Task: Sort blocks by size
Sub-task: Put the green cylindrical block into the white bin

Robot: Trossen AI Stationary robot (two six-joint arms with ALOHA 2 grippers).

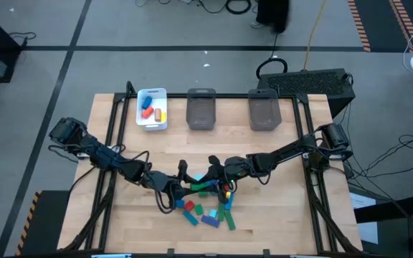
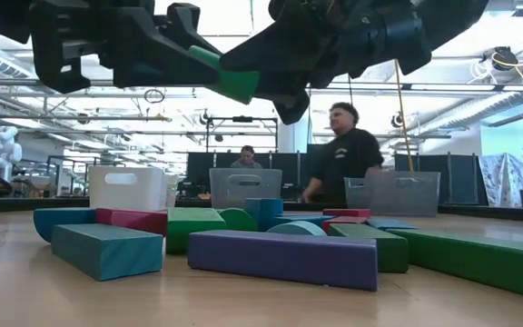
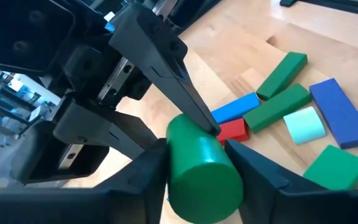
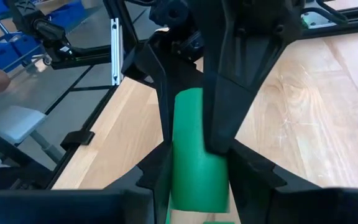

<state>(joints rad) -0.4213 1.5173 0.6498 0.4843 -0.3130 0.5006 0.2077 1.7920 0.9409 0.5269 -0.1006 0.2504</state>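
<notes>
A green round bar block (image 1: 203,185) hangs in the air over the middle of the table, one end in each gripper. My left gripper (image 3: 194,148) comes at it from the table's left and my right gripper (image 4: 199,149) from the right; both are shut on it. In the low view the green block (image 2: 234,84) slants, its left end higher, above the pile. The other blocks (image 1: 208,212) lie loose on the table below: a purple bar (image 2: 284,257), a teal one (image 2: 107,250), green, red and blue ones. My left gripper pinches the green block's left end (image 3: 174,163) between its two fingers, on its round sides. The fingers come from the table's left, nearly level, and lie along the block. The block is clear of the table. My right gripper pinches the green block's right end (image 4: 180,171) between its two fingers. They come from the table's right, nearly level, lying along the block. The block's other end reaches into the left gripper's fingers (image 4: 219,93).
At the far edge stand a white tray (image 1: 153,125) holding a red, a blue and a yellow block, and two grey bins (image 1: 201,109) (image 1: 264,111). A person (image 2: 343,154) stands in the room behind the table, another sits farther back.
</notes>
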